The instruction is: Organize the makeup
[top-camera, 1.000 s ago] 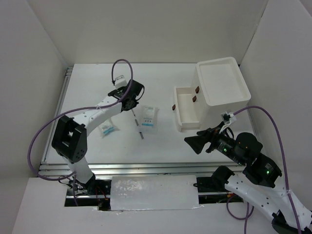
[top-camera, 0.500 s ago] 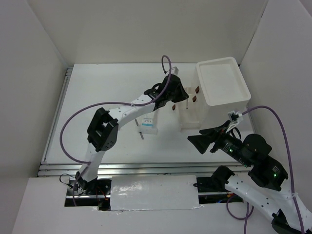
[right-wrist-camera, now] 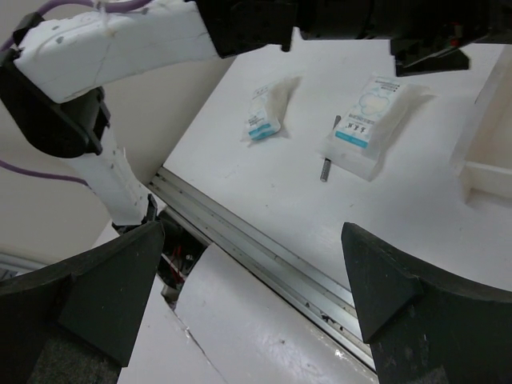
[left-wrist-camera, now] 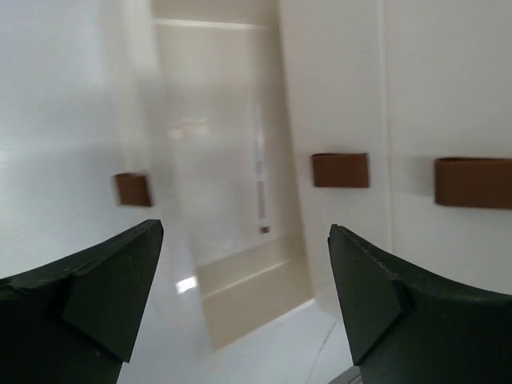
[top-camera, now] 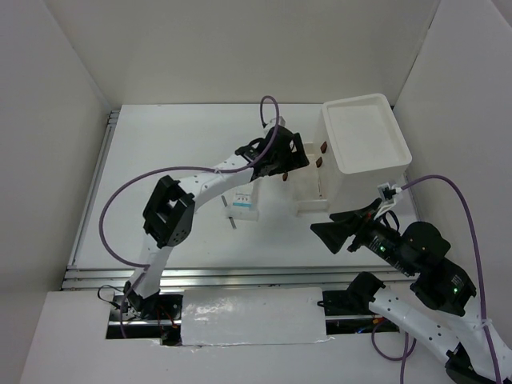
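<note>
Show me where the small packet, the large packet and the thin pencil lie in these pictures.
small packet (right-wrist-camera: 266,112), right wrist view, middle of its wrapper.
large packet (right-wrist-camera: 374,114), right wrist view, its white middle.
thin pencil (right-wrist-camera: 326,170), right wrist view, near its lower end.

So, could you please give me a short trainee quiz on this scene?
1. True or false: the right gripper is shut.
2. How many packets lie on the table in the right wrist view?
3. The left gripper hovers over: A the open drawer; B one of the packets; C bare table.
Key: 1 false; 2 two; 3 A.
</note>
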You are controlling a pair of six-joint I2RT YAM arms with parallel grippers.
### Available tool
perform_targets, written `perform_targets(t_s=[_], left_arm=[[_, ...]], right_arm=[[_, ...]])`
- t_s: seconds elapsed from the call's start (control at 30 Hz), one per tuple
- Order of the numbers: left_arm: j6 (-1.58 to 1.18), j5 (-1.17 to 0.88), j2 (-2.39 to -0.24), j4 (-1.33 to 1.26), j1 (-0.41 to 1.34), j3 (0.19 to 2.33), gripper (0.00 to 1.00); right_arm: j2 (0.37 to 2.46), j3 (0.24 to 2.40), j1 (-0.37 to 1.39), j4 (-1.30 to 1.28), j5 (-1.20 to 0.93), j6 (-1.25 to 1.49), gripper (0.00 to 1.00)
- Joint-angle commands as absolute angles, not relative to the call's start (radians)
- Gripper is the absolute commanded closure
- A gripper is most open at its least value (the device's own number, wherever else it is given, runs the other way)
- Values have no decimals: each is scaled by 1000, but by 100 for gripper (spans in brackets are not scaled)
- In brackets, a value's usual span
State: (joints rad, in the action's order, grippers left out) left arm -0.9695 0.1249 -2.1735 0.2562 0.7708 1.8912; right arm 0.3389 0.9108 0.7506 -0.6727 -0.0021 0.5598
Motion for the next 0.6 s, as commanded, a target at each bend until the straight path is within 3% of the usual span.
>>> perform_targets(t_s=[0.0, 0.2, 0.3, 0.57], left_arm=[[-946, 334, -1965, 348, 764, 1841, 2], [-1066, 642, -1741, 661, 746, 1588, 0], [-1109, 638, -1645, 648, 718, 1403, 4], [-1118, 487, -1528, 485, 722, 1028, 35]], right_arm=[[341, 917, 758, -641, 6, 561, 0], [333, 891, 758, -621, 8, 565, 0], [344, 876, 758, -608, 6, 569, 0], [339, 835, 758, -577, -28, 595, 0]])
